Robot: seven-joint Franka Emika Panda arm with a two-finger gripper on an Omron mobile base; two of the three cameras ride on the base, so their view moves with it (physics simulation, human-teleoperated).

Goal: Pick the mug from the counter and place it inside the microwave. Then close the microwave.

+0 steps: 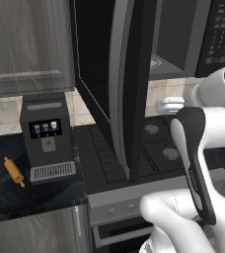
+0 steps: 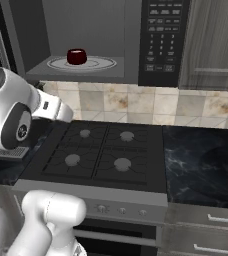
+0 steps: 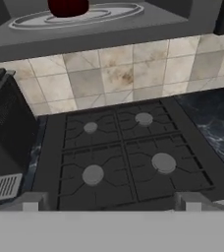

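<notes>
Sitting on the round pale glass turntable plate (image 2: 103, 64) inside the large black microwave (image 2: 131, 55), the small squat dark red mug (image 2: 76, 56) is upright near the plate's middle, so the placing half of the job looks done. Nothing is held: the gripper (image 3: 111, 204) hangs well below and back from the mug, over the front edge of the black gas stovetop (image 2: 101, 152), and its two small tips stand wide apart with bare space between them.

What is left, by my judgement, is the closing. The wide dark glass door (image 1: 117, 89) stands swung out to the left, edge-on toward the left base camera, well clear of the cavity. The arm would have to get round to its outer face and push it home.

Counting: one mug, one microwave, one door, one keypad (image 2: 163, 35) on the microwave's right side. One stovetop with four round burners (image 3: 93, 174). One smaller black coffee machine (image 1: 45, 138) with lit buttons, and one wooden rolling pin (image 1: 14, 171) just beside it, both on the black marble-look counter (image 2: 203, 165).
</notes>
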